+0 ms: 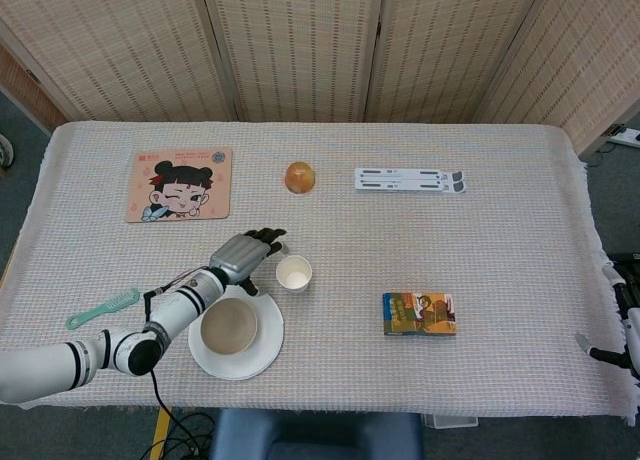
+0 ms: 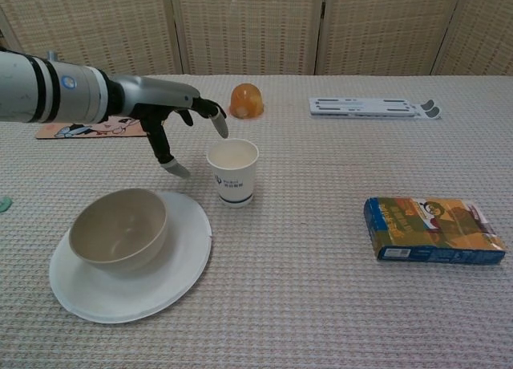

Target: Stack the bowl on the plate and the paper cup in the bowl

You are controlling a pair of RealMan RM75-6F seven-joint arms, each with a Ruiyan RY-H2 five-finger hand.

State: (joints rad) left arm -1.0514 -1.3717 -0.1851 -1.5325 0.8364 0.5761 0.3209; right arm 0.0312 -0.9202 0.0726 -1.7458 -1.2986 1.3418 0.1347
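right hand [image 1: 622, 330] cut off, comb [image 2: 3, 202] clipped

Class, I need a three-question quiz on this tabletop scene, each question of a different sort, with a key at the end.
1. True or false: the bowl already sits on the plate.
2. Multiple choice: the paper cup is (A) inside the bowl, (B) upright on the table beside the plate, (C) tipped over near the box.
3. Short answer: which hand is near the cup, and does it hold anything?

Key
1. True.
2. B.
3. The left hand; it holds nothing, with fingers apart beside the cup's rim. The right hand barely shows at the table's right edge in the head view.
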